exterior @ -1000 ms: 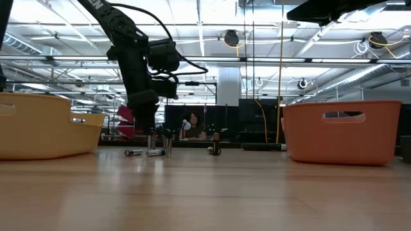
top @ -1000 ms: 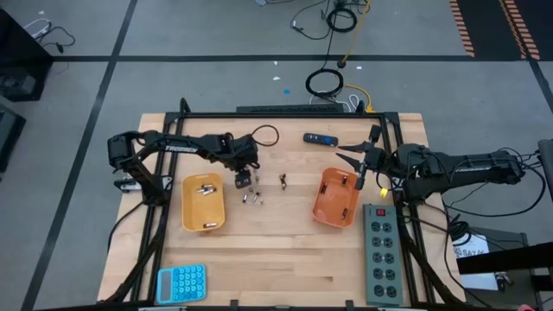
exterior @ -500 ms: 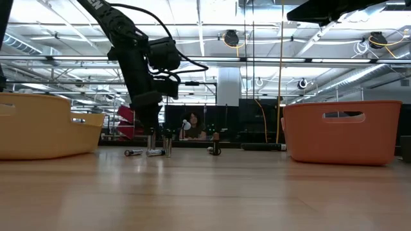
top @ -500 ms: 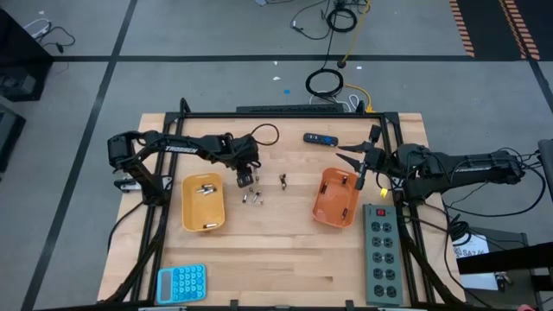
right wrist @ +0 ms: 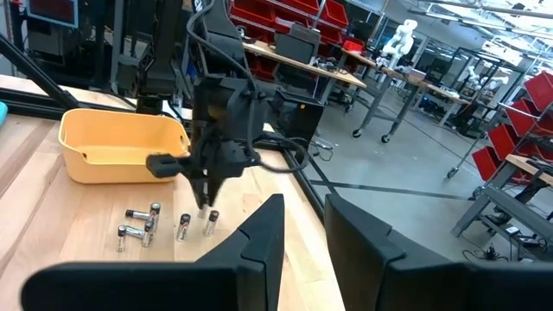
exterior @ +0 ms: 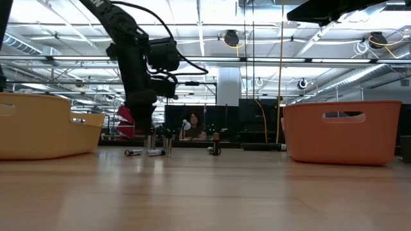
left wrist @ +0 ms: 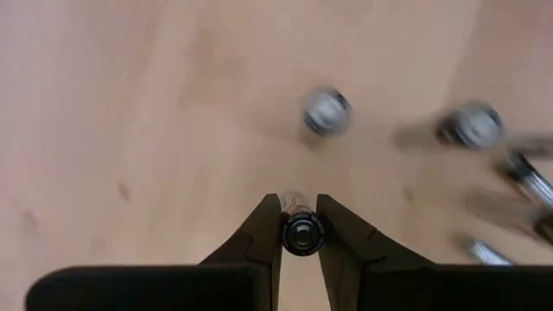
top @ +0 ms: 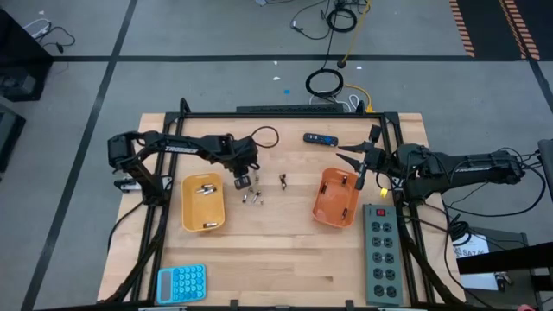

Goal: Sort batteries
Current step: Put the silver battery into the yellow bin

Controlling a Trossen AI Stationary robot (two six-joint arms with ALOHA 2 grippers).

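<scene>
Between the two trays, the left pincer [left wrist: 301,226] points straight down and its two fingers squeeze one standing battery [left wrist: 302,234] so it can be lifted. More batteries [top: 252,197] sit close by on the counter [top: 276,250], some standing, some lying down. The yellow tray [top: 204,203] is just beside them and already has a few inside, likely where this one goes. The right pincer [top: 357,161] waits over by the orange tray [top: 336,197], a little open and holding nothing.

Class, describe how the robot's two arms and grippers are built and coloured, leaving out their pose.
Both arms are dark and jointed, with black cables looping alongside. The left gripper has two tapered dark fingers; the right gripper has two tapered dark fingers too. The left arm carries pale lettering.
</scene>
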